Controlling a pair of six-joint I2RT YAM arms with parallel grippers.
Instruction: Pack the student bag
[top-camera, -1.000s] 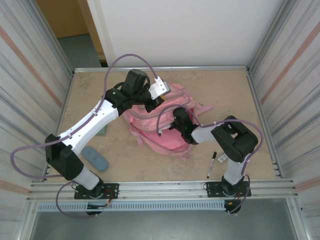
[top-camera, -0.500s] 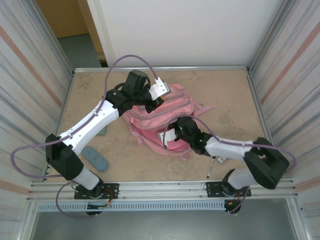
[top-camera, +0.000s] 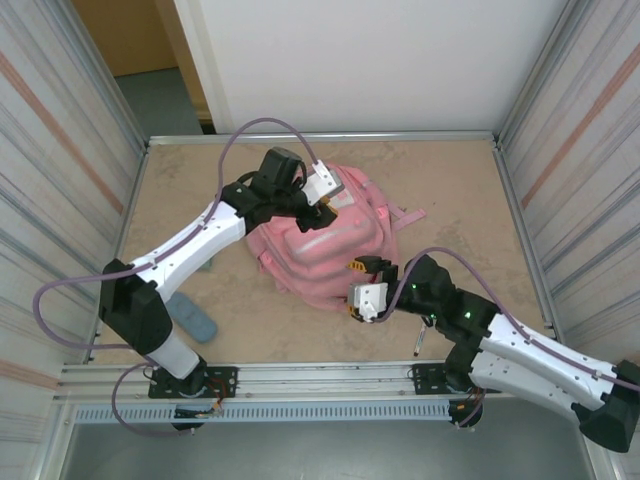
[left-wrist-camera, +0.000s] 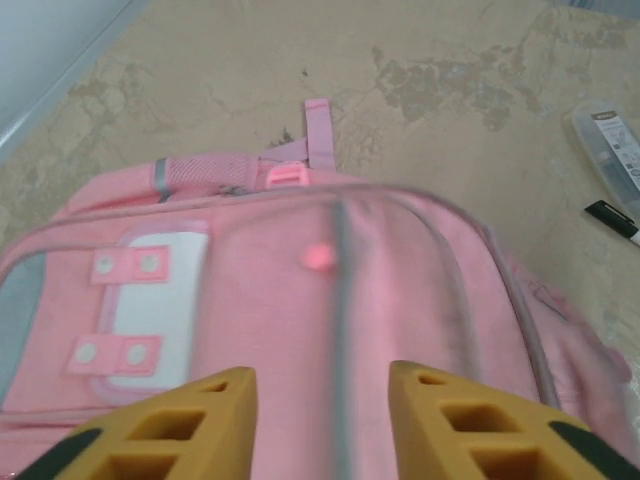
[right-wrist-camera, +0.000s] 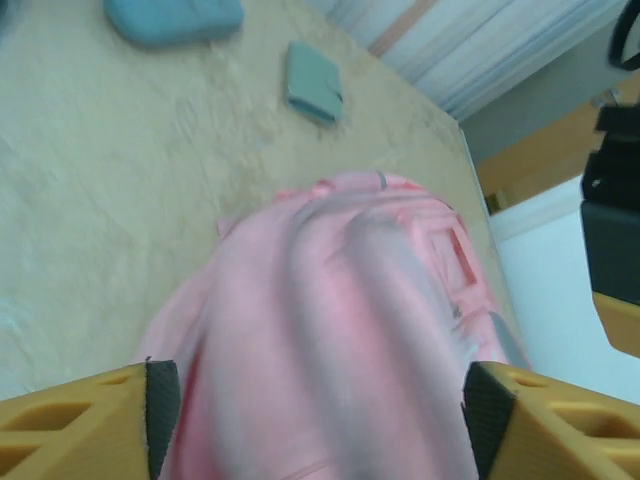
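Note:
The student bag (top-camera: 325, 245), a big pink backpack, lies in the middle of the table with its white patch (left-wrist-camera: 150, 300) facing up. My left gripper (top-camera: 308, 215) hovers just over the bag's far upper part. In the left wrist view the left gripper (left-wrist-camera: 320, 400) is open, with only the pink fabric (left-wrist-camera: 300, 300) below the gap. My right gripper (top-camera: 352, 290) is at the bag's near right corner, pointing at it. In the right wrist view the right gripper (right-wrist-camera: 315, 400) is wide open, and the blurred bag (right-wrist-camera: 330, 300) lies beyond the fingers.
A blue-grey pouch (top-camera: 190, 315) lies near the left arm's base, and a teal wallet (right-wrist-camera: 313, 82) sits left of the bag. A black marker (top-camera: 418, 342) lies by the right arm, near the front edge. Metal walls close in both sides.
The left gripper has opened and let go of the bag's top, but the bag is still raised in a mound. The right arm has pulled back toward the near edge and its jaws have opened wider.

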